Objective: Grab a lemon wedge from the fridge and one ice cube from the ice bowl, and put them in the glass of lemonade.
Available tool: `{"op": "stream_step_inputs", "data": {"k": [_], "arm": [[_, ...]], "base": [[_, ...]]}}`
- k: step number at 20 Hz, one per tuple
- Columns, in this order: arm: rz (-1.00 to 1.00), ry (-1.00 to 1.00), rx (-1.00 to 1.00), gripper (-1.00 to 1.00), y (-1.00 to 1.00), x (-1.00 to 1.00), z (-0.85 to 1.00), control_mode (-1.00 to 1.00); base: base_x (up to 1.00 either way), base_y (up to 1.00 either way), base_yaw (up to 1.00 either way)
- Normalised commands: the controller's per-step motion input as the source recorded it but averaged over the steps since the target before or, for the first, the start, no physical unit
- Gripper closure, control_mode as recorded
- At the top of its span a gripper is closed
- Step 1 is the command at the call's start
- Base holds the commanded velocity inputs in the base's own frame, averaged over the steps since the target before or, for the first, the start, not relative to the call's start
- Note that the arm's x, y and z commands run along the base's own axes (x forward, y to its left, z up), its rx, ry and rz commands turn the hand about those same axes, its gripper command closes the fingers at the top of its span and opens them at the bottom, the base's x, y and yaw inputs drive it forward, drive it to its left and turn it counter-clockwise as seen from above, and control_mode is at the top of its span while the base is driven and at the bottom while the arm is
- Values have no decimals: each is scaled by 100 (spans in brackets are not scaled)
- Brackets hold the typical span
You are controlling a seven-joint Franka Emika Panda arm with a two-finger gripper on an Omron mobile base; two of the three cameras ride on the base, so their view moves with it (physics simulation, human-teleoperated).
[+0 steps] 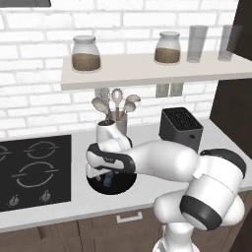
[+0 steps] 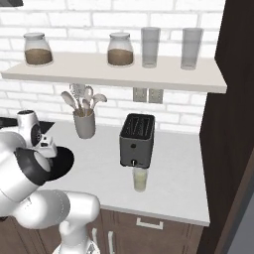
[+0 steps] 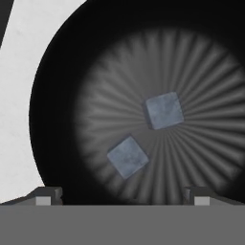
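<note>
two grey-blue ice cubes [image 3: 164, 110] lie apart in the black ice bowl [image 3: 57, 95], wide-spread fingertips [image 3: 44, 197] below.

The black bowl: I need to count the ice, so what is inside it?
Inside the wide shallow black bowl, two small grey-blue ice cubes lie apart. The bowl's near edge is cut off.

From my feed, two ice cubes [image 3: 164, 110] sit in the ice bowl [image 3: 57, 95] on the counter [image 2: 173, 173], stove top [image 1: 34, 170] to its left. The glass of lemonade [image 2: 140, 179] stands just before the toaster [image 2: 137, 139].
</note>
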Motion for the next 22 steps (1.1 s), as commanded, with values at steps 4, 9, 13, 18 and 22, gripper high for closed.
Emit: {"op": "stream_step_inputs", "data": {"k": [4, 9, 13, 18, 22], "arm": [[0, 0, 0, -100, 0, 9, -11, -100], [0, -2, 0, -100, 0, 0, -1, -100], [0, -6, 0, -100, 0, 0, 0, -100], [0, -1, 0, -100, 0, 0, -25, -100], [0, 0, 1, -100, 0, 0, -52, -100]], "base": [[0, 0, 0], [0, 0, 0], [0, 0, 0], [0, 0, 0], [0, 0, 0]]}}
